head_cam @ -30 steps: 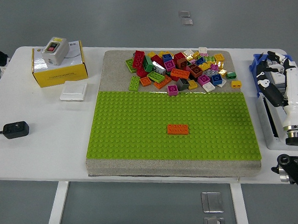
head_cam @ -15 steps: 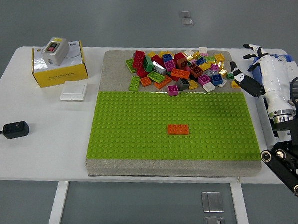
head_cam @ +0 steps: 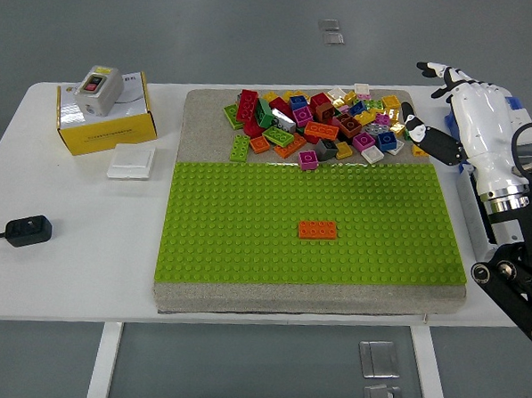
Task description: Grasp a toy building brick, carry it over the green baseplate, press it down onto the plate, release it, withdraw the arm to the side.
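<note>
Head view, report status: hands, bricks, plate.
Right hand open, empty, at the brick pile's right edge. Left hand out of view. One orange brick seated on green baseplate. Nothing in the way.

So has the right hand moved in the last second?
Yes. The right hand has swung from beside the blue tray toward the brick pile, fingers open.

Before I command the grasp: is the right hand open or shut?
Open: the right hand has its fingers spread beside the brick pile, holding nothing.
</note>
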